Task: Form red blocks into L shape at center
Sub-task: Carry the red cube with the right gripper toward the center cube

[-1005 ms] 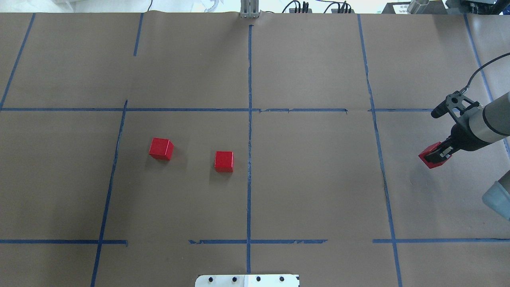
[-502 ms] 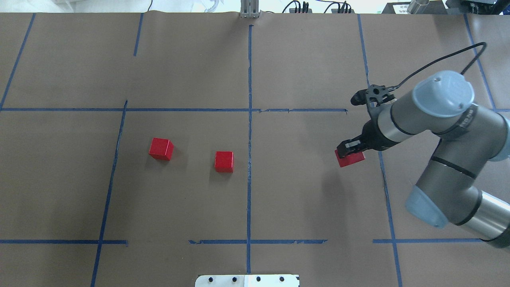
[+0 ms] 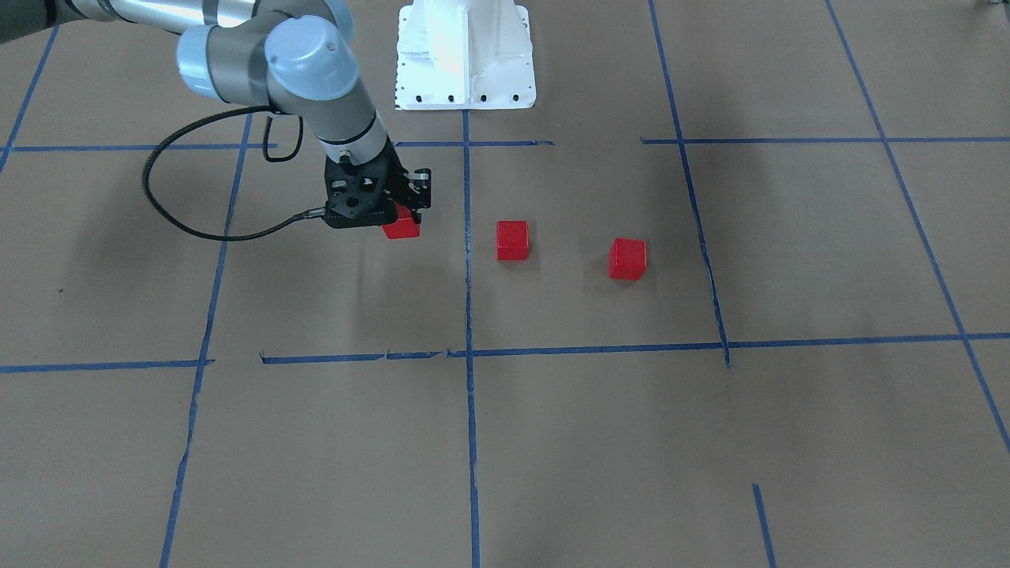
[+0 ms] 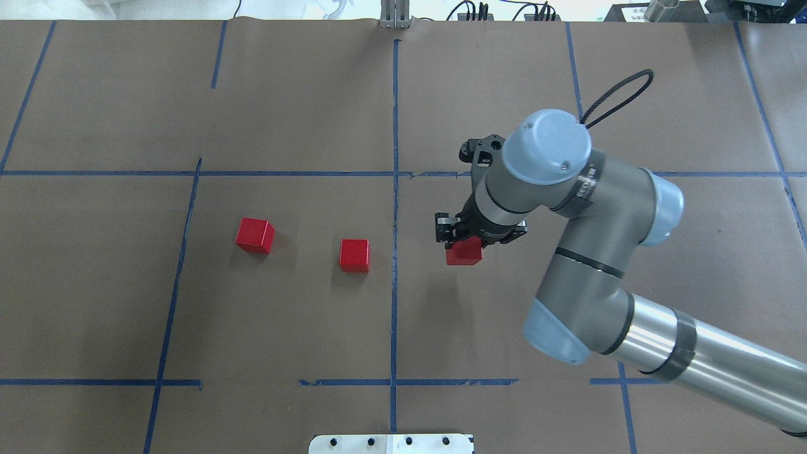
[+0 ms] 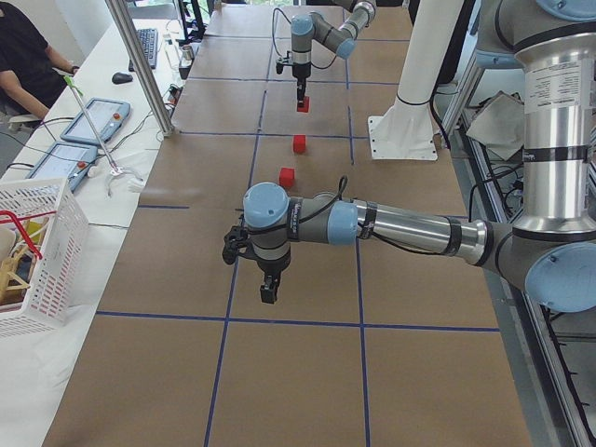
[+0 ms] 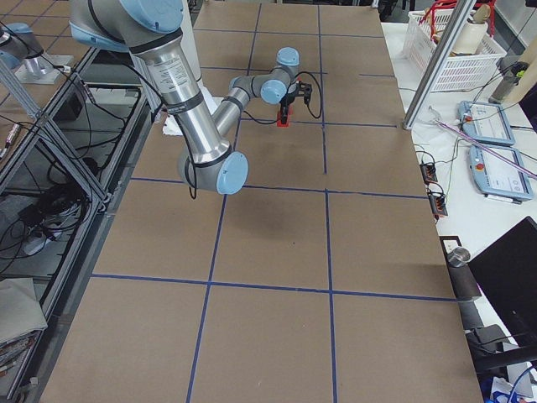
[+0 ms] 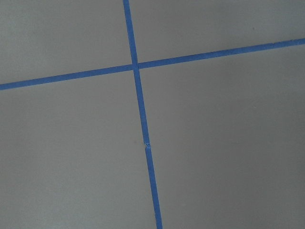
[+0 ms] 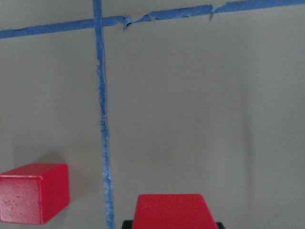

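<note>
While the right gripper clamps a red block right of the blue tape line, the left gripper's fingers cannot be judged.

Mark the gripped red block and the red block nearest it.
gripped red block (image 4: pixel 465 256): overhead view, visible lower part.
nearest red block (image 4: pixel 354 252): overhead view, top face.

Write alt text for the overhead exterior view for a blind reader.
The right hand grips a red block just right of the central blue tape line. Two other red blocks sit apart on the brown paper left of that line: a nearer block and a farther block.
</note>
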Controlling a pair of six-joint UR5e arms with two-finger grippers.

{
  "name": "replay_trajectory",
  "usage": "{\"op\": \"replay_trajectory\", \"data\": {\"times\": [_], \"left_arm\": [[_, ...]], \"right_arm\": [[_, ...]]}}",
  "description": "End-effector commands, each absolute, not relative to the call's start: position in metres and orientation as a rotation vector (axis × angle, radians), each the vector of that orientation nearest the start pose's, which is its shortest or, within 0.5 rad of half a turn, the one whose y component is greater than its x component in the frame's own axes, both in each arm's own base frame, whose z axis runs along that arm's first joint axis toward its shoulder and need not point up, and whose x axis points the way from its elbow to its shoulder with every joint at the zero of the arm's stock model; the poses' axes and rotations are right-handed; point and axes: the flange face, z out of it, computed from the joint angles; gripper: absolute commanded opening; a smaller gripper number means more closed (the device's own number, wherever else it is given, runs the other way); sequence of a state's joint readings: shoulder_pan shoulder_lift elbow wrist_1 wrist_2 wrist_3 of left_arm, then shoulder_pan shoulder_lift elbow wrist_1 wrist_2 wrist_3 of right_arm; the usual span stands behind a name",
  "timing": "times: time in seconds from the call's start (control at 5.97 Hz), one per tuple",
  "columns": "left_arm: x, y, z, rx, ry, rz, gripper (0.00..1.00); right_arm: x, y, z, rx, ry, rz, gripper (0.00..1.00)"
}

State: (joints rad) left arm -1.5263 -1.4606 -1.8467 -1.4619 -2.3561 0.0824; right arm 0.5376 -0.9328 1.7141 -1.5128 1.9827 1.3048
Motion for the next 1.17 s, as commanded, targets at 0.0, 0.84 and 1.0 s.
{"op": "replay_trajectory", "data": {"times": [0.0,0.84,1.0], "left_arm": [[-0.042,-0.446,0.584,0.069,0.798,0.143,1.00],[-0.042,-0.445,0.583,0.069,0.806,0.142,1.00],[-0.042,-0.445,0.583,0.070,0.806,0.142,1.00]], "right_arm": [[-0.556,-0.402,0.191,-0.058,-0.918,0.114,0.00],[-0.615,-0.359,0.191,-0.047,-0.862,0.140,0.00],[-0.623,-0.357,0.191,-0.046,-0.854,0.126,0.00]]}}
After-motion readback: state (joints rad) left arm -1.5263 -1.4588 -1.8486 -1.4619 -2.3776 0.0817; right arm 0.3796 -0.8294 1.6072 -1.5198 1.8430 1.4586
